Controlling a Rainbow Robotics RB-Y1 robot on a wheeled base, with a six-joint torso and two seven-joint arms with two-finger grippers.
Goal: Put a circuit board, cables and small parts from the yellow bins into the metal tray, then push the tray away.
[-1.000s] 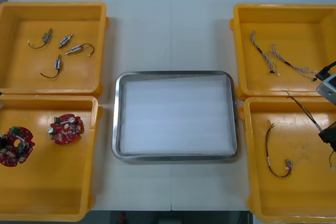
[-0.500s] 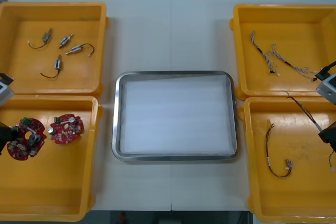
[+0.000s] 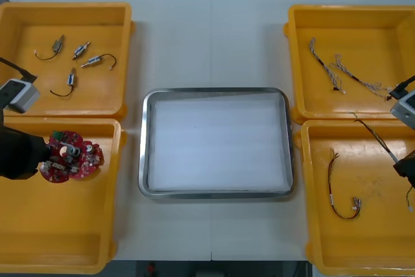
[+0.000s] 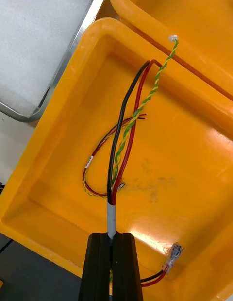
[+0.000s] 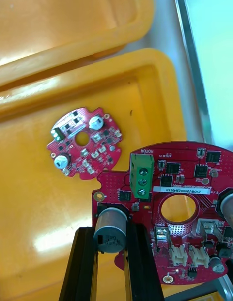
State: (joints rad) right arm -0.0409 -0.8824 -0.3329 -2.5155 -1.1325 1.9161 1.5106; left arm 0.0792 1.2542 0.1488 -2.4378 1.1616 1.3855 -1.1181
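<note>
**Left gripper** (image 3: 45, 155): over the near-left bin (image 3: 58, 238), at 8 o'clock from the metal tray (image 3: 214, 90). My fingers (image 5: 85, 267) are closed part-way on a circuit board (image 5: 179, 204). They clamp it at the rim, with a grey cylindrical component sitting between them. The board is held roughly flat, component side up, with its green terminal block showing.

**Second circuit board** (image 5: 85, 141): lies flat on the floor of the same bin. In the front view the held board overlaps its 9 o'clock edge, while the left wrist view shows the two apart. I read this as the held board being lifted clear, though I cannot be certain of the gap.

**Right gripper** (image 4: 111, 262): over the near-right bin (image 3: 363, 251), at 4 o'clock from the tray, by the table's edge. My fingers are pressed almost together on a cable (image 4: 121, 136), pinched at its white sleeve. It has black and red leads with a green-yellow twisted strand. The cable runs out from the fingertips toward the bin's far wall. A loose cable (image 3: 337, 192), thin and looped, lies on the bin floor beneath it.

**Tray**: at table centre between the bin pairs, white inside with a shiny rim.

**Far-left bin** (image 3: 65, 8), at 10 o'clock from the tray: holds small metal parts (image 3: 71, 63).

**Far-right bin** (image 3: 350, 11), at 2 o'clock from the tray: holds twisted blue and white cables (image 3: 337, 69).
</note>
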